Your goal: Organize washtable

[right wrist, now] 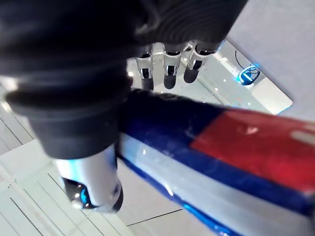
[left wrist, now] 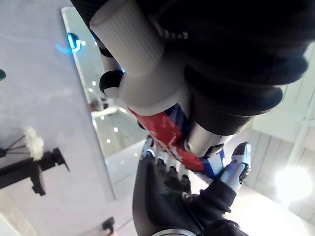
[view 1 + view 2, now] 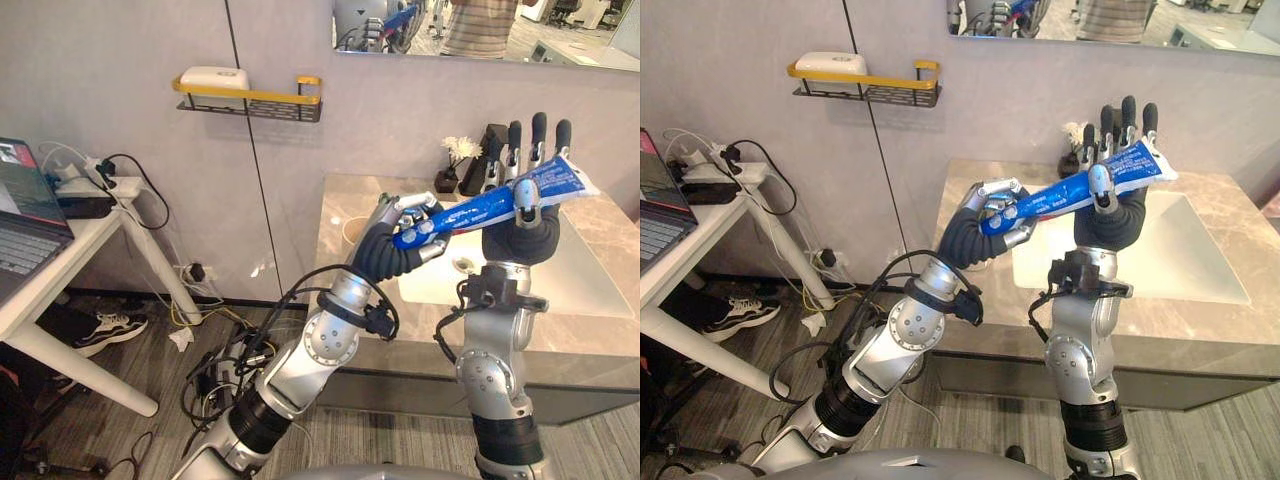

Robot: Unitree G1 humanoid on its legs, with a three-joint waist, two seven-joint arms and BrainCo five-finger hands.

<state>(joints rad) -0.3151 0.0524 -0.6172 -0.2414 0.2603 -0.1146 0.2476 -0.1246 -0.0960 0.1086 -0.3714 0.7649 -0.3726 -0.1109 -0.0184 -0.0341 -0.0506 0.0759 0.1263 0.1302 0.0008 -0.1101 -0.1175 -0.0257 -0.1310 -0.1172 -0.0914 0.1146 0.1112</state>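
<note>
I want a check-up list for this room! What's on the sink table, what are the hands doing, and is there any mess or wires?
Surface: marble washtable with a sink set in it.
Job's things: blue tube, held in the air over the sink.
Clutter: flowers and a dark holder at the washtable's back.
Hands: left hand curled round the tube's lower end; right hand upright, fingers straight, thumb open in front of the tube.
Cables: wires in a power strip on the desk.
Surroundings: shelf with a white box, mirror, laptop, a person's shoe.
</note>
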